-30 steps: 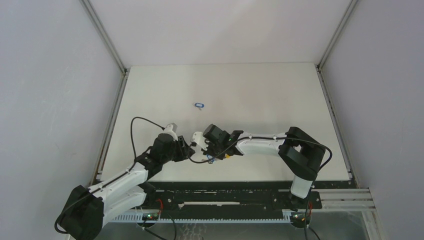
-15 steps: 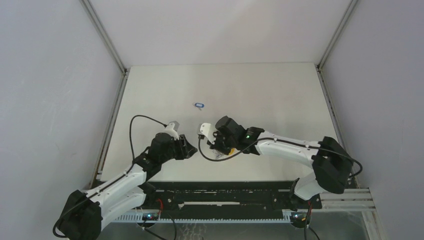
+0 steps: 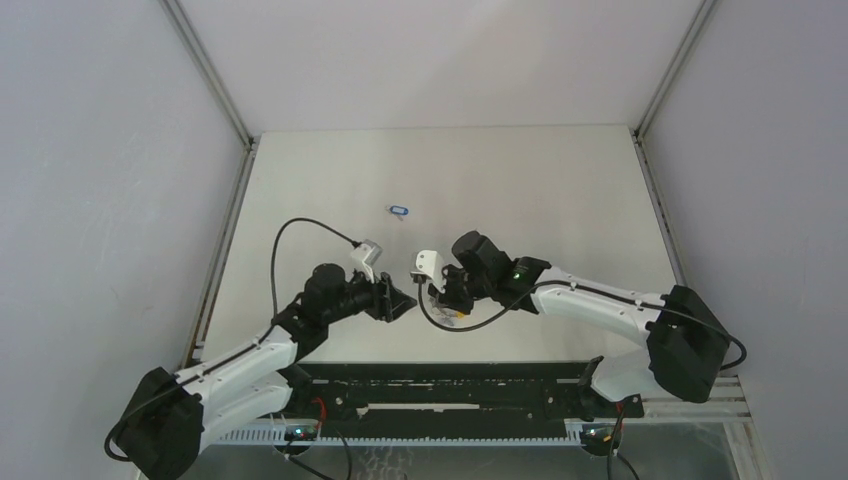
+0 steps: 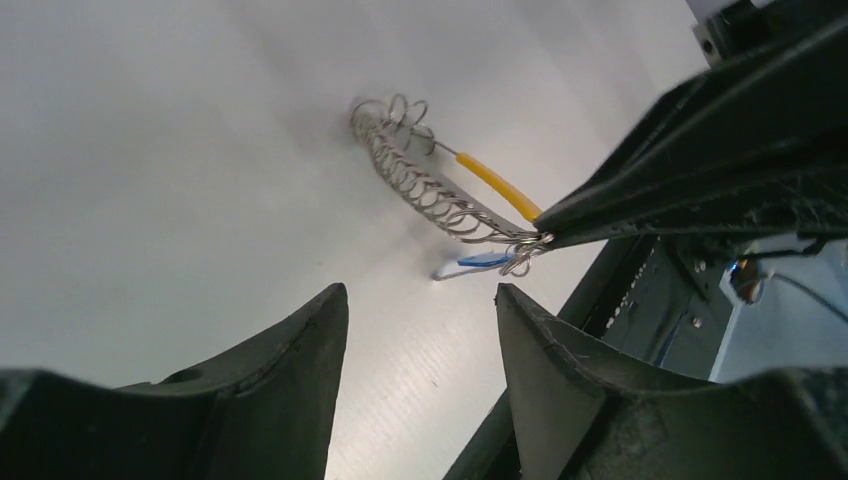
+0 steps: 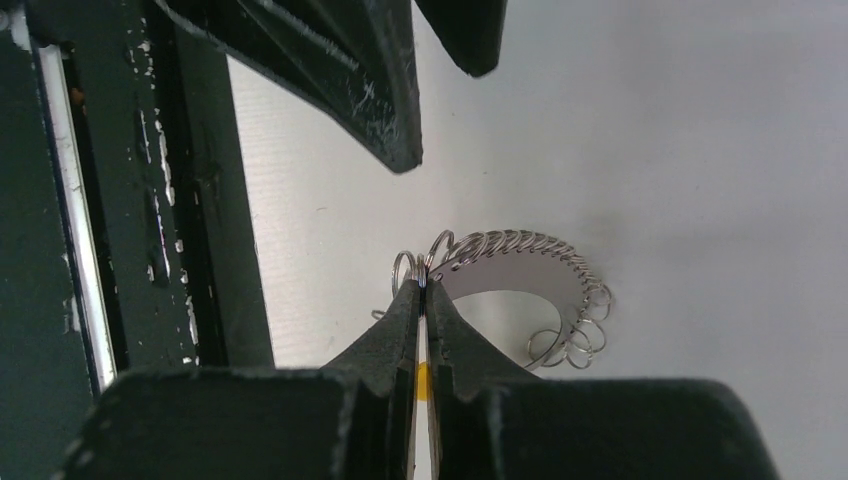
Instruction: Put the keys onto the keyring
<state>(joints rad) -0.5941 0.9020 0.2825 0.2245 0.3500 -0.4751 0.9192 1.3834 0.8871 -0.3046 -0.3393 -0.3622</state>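
Keyring (image 4: 415,185): report location and hold. (Checker)

It sits low over the table (image 3: 540,190), near the front edge, between my two arms. My right gripper (image 5: 424,290) is closed tight on one end of the wire coil, close to the yellow-orange section (image 4: 497,187). I cannot tell whether the far end of the coil rests on the surface. My left gripper (image 4: 420,300) faces the ring from just beside it. Its jaws stand well apart with nothing between them. (Operator)

Keys: state how many are fitted and how many are outstanding. (Checker)

One blue-headed key (image 4: 483,261) hangs at the ring, right next to the pinch point. I judge it to be threaded on, though the join is too small to confirm. A loose blue-headed key (image 3: 400,210) lies alone on the table toward the far side, well apart from both grippers. That one is not fitted. No other keys show in any view. (Operator)

Progress, and remaining work? (Checker)

In my judgement the task is partly complete: one key on, one to go. The remaining steps are:
1. Keep the right gripper clamped so the ring holds its position.
2. Send the free left gripper out to collect the loose key.
3. Bring that key back and work it onto the coil.

Step 3 will need fine alignment, because the key is far smaller than my fingers. (Operator)
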